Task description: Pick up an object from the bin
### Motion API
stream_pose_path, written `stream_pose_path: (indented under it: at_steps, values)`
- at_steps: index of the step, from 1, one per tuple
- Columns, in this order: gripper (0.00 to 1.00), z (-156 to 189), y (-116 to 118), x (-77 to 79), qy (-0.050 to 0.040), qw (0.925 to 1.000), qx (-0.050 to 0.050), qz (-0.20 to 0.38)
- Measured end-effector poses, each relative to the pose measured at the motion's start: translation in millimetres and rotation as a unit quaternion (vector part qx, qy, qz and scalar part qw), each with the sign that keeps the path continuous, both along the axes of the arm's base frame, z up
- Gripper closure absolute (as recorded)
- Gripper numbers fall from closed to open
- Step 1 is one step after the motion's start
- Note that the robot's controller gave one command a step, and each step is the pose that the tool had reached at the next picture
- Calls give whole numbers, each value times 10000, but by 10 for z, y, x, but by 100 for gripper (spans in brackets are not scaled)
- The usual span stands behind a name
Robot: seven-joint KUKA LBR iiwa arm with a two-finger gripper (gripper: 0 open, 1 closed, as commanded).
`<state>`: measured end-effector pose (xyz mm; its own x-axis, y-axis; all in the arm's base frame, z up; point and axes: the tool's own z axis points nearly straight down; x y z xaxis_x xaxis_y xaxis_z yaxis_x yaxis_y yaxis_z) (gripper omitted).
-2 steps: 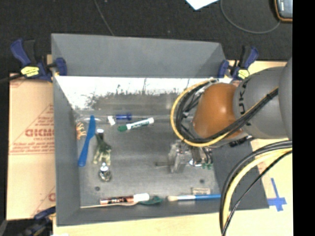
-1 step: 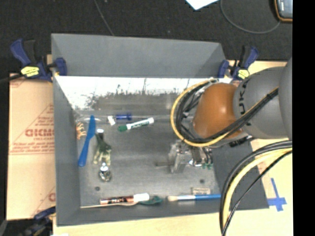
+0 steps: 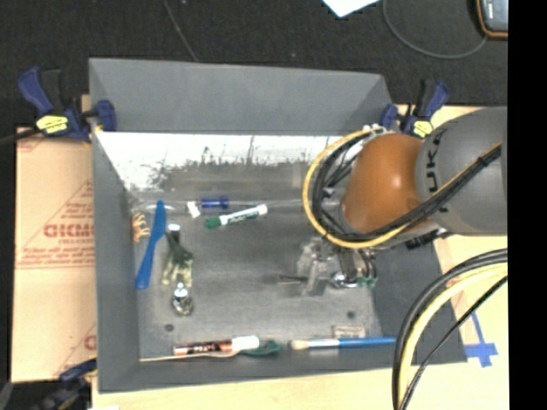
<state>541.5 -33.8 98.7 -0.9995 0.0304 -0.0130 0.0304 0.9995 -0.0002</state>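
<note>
Camera view: along the bin's (image 3: 231,92) near wall lie a red-and-white stick (image 3: 214,347) and a blue-handled brush (image 3: 350,343). Just beyond, right of centre, the pincer (image 3: 329,272) hangs low over grey floor; whether it is open cannot be told. Farther left lies a green-and-white marker (image 3: 238,218).

Place: you're looking at a robotics lab or test cell.
Evidence: your arm (image 3: 461,173), hung with looped cables (image 3: 309,196), enters at 3 o'clock over a grey metal bin (image 3: 239,101).
</note>
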Motion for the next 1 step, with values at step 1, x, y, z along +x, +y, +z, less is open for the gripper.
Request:
stream_pose_path:
  at_steps: [1]
  values:
    - [100, 152, -3, 12, -22, 10000, -2, -4]
